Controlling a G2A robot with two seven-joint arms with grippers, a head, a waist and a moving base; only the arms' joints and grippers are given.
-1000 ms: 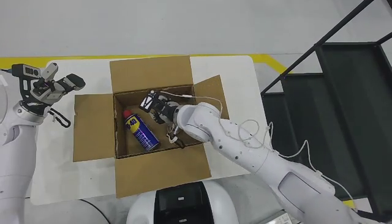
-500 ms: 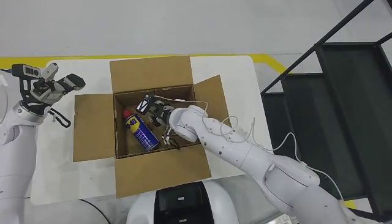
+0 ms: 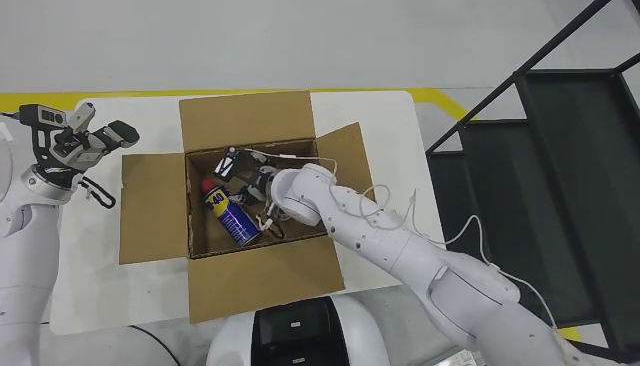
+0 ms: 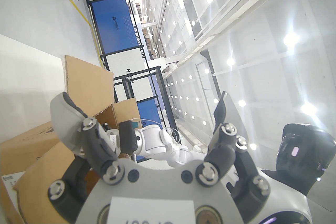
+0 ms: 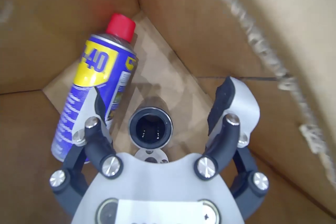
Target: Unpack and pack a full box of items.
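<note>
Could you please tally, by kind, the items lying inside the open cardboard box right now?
Spray can: 1
Black cylindrical part: 1
Silver metal disc: 1
Total: 3

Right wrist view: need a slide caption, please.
Open right pincer in the cardboard box, framing a black-rimmed cylinder beside a lying spray can.

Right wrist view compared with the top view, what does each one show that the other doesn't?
The right wrist view adds a black-rimmed metal cylinder standing on the box floor below the open right tool. The top view adds the left tool held beside the box, the white table and the box's spread flaps. Both share the red-capped spray can lying in the box.
</note>
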